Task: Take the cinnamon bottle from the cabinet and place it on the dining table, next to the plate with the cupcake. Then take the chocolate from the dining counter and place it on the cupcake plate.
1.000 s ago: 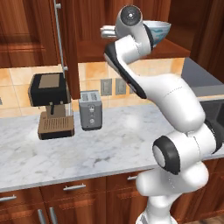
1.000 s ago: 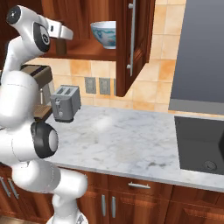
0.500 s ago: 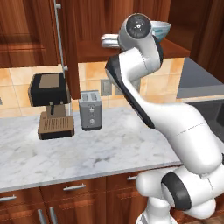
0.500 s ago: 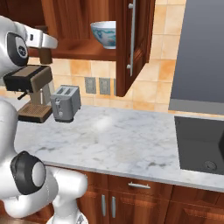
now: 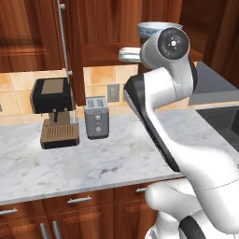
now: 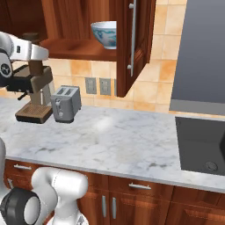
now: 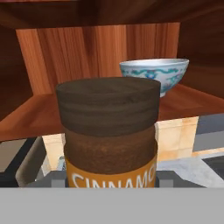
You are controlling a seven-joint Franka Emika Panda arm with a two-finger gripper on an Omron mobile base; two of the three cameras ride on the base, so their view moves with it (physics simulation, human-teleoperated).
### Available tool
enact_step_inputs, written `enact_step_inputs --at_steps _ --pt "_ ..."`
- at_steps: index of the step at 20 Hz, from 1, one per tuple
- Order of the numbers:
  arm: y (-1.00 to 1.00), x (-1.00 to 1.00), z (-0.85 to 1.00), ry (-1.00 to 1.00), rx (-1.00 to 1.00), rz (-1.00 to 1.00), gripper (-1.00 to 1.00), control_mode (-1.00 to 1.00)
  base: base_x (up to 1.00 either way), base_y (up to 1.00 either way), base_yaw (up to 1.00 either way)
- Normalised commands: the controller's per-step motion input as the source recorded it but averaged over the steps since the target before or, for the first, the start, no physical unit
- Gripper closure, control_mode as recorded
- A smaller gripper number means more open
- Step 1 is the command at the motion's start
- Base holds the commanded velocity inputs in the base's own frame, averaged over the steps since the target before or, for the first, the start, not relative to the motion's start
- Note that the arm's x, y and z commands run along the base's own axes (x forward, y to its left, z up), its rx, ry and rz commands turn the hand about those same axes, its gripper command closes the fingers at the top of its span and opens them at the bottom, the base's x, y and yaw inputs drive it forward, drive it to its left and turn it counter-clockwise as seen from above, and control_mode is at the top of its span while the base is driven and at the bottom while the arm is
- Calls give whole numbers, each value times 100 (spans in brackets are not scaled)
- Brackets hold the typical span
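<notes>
Now the gripper [image 7: 111, 183] clasps the dark-capped brown cinnamon bottle [image 7: 109, 131] just outside the reddish-brown wooden cabinet [image 6: 132, 44], so carrying it to the dining table probably comes next.

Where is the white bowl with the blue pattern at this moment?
The white bowl with the blue pattern stands on the open shelf of the reddish-brown wooden wall cabinet, above the silver toaster. In the hand view it is behind the dark brown cinnamon bottle, to its right.
</notes>
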Motion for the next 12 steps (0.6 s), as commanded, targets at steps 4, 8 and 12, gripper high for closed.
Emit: enact_step_inputs --at_steps 4,8,12 --pt "-24 -55 0 0 9 -4 100 -100 0 0 0" --pt "-28 -86 -6 -1 11 21 100 -100 0 0 0" --pt "-14 -95 -17 0 10 17 100 -100 0 0 0"
